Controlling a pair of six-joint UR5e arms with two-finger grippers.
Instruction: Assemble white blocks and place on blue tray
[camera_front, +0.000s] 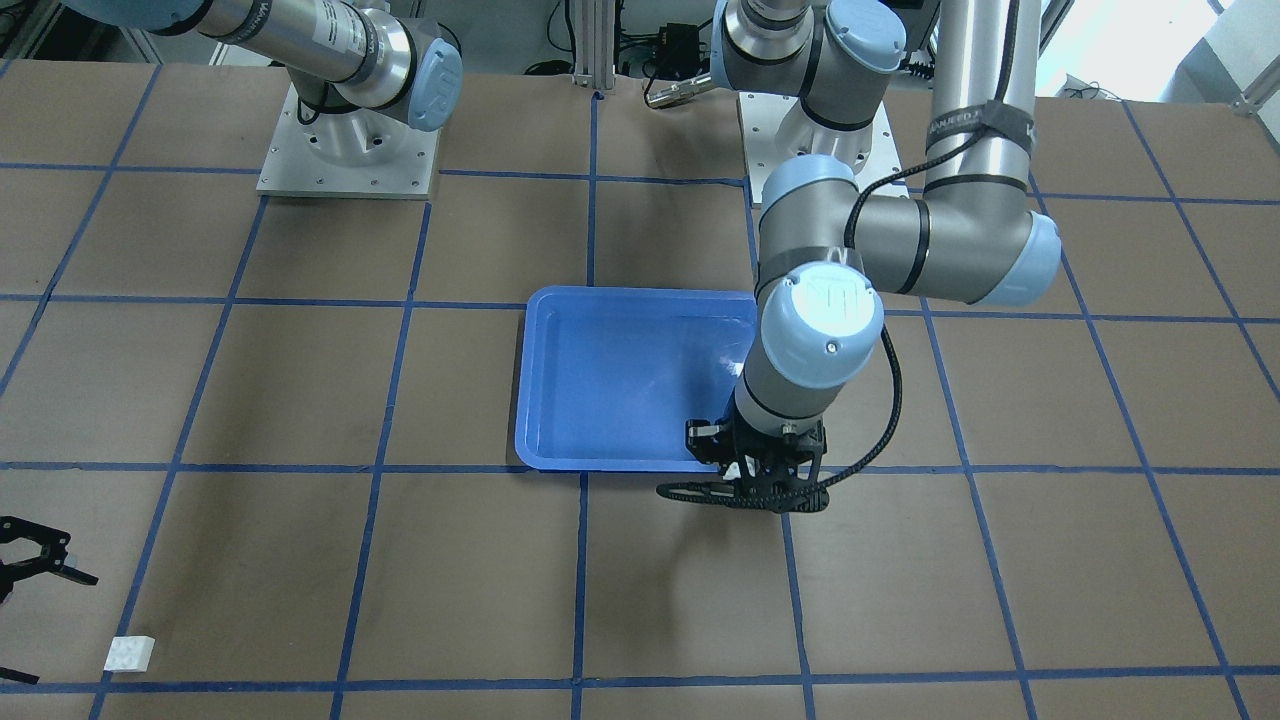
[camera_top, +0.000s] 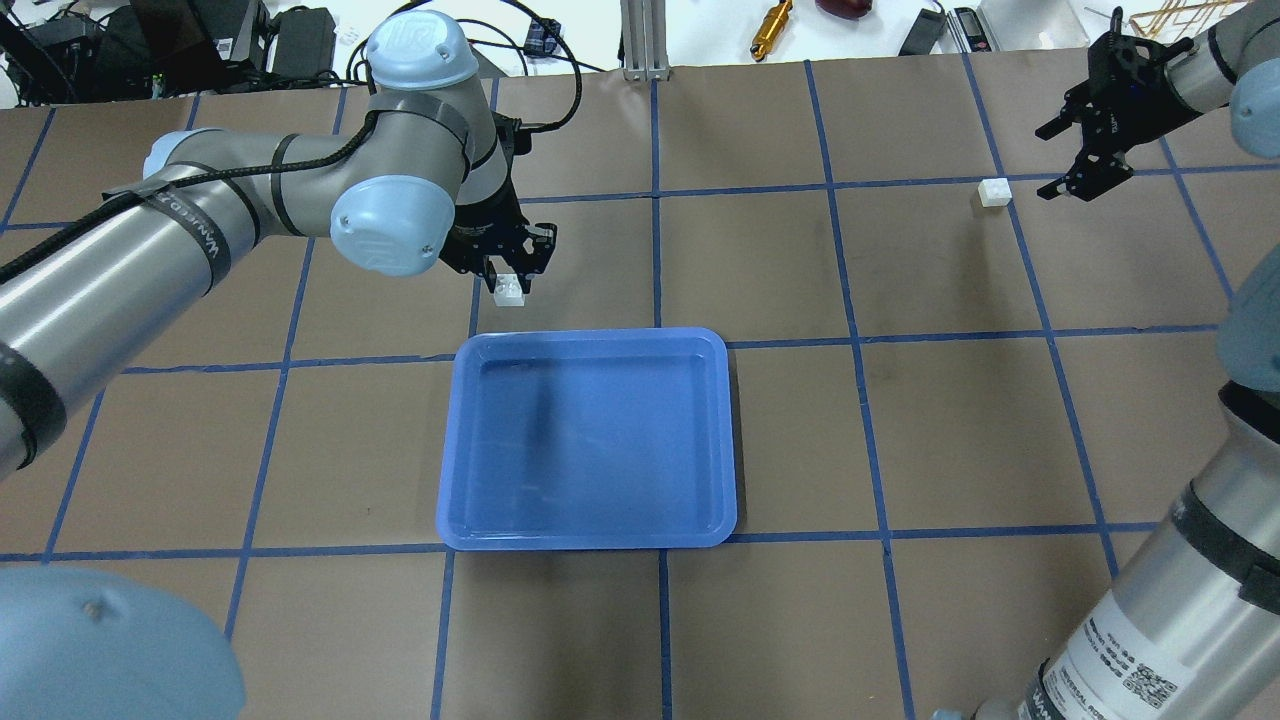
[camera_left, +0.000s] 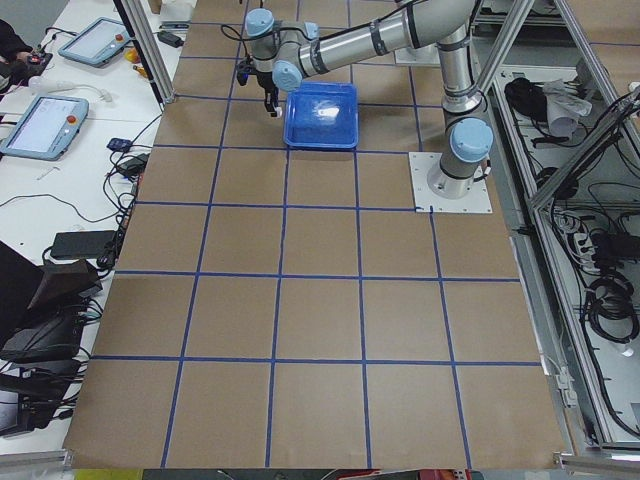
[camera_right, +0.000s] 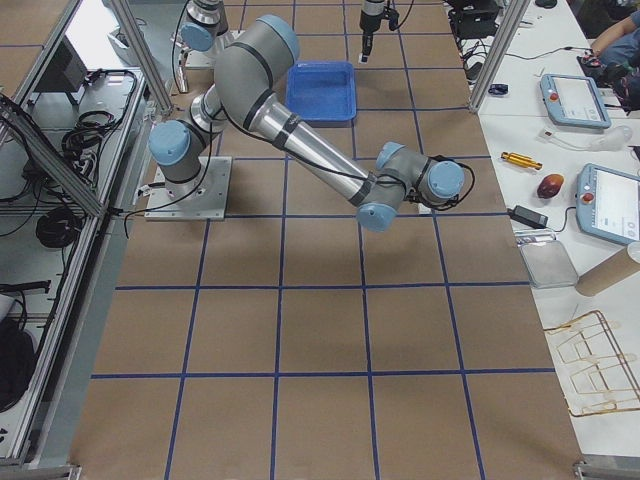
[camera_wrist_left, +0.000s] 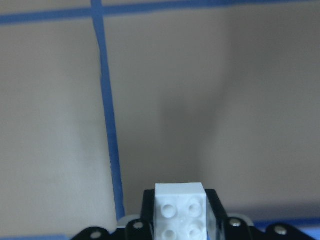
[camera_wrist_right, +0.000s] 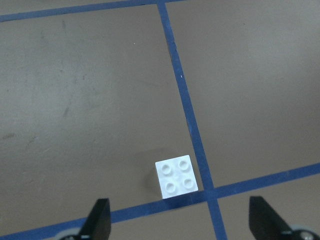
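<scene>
The blue tray (camera_top: 590, 440) lies open and empty at the table's middle; it also shows in the front-facing view (camera_front: 620, 380). My left gripper (camera_top: 512, 278) is shut on a white block (camera_top: 511, 293) and holds it just past the tray's far left corner. In the left wrist view that block (camera_wrist_left: 180, 210) sits studs up between the jaws, above the brown table. A second white block (camera_top: 994, 191) lies on the table at the far right. My right gripper (camera_top: 1047, 162) is open beside it. In the right wrist view this block (camera_wrist_right: 176, 176) lies ahead of the open fingers (camera_wrist_right: 99, 219).
Blue tape lines mark a grid on the brown table. The second block touches a tape crossing (camera_wrist_right: 206, 192). Both arm bases (camera_front: 350, 140) stand at the robot's side. Tools and cables (camera_top: 770, 25) lie past the table's far edge.
</scene>
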